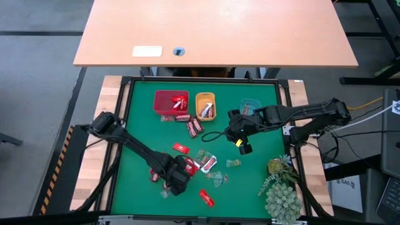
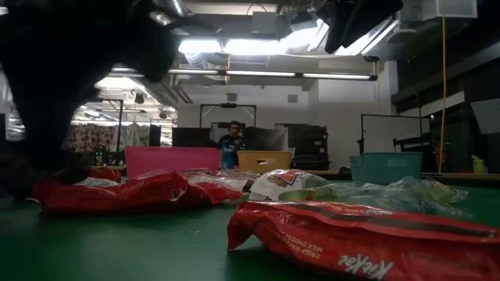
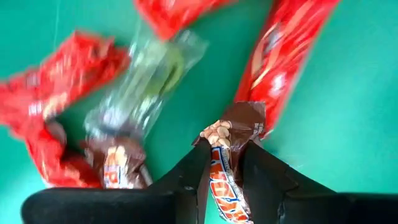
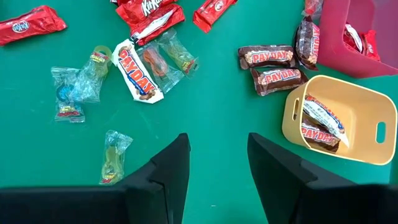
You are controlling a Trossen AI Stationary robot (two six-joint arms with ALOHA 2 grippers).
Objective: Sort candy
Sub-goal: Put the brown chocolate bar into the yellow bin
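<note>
While the left hand (image 1: 177, 179) sits low over the near part of the green desk (image 1: 140, 119), its two dark fingers (image 3: 186, 177) are closed on a brown-and-white bar (image 3: 224, 171), the wrapper standing up between them. Around it lie red wrapped sweets (image 3: 283, 59) and a clear greenish sweet (image 3: 146, 78), all loose on the green surface. Right hand (image 1: 242, 145): held above the middle of the desk, fingers (image 4: 171, 165) spread apart, nothing between them. Below it, a white-and-orange bar (image 4: 137, 78), several clear sweets (image 4: 68, 93) and two brown bars (image 4: 267, 57) lying just beside the orange tray (image 4: 367, 106), which already holds bars of the same kind. Red tray (image 1: 164, 100): at the far side, red sweets inside. Teal tray (image 1: 250, 104): to the right of the orange one, contents not discernible. Green plant (image 1: 281, 194): near right corner.
</note>
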